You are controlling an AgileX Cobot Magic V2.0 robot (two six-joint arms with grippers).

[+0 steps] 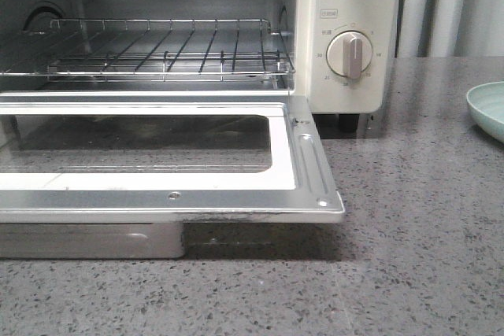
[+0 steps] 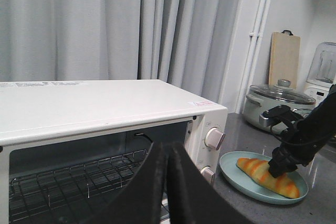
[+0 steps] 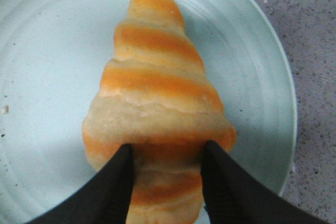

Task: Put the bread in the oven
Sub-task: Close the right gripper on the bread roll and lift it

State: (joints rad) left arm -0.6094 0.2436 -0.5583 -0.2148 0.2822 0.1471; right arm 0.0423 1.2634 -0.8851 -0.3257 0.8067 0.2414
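Right gripper (image 3: 165, 174) fingers closed around the bread (image 3: 157, 108), lying on the plate (image 3: 47, 51) beside the oven (image 2: 105, 103), door down: grasp step; next, lift and carry to the rack (image 1: 157, 49); left gripper (image 2: 167, 182) fingers shut, empty.

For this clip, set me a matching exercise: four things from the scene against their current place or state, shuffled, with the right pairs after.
Things:
1. bread
2. oven door
3. wire rack
4. left gripper

States:
A. folded down flat, glass pane facing up
B. lying on the pale green plate, a finger of the right gripper on each side
C. bare, inside the oven
D. fingers together, holding nothing, in front of the oven opening

Pairs: 1-B, 2-A, 3-C, 4-D
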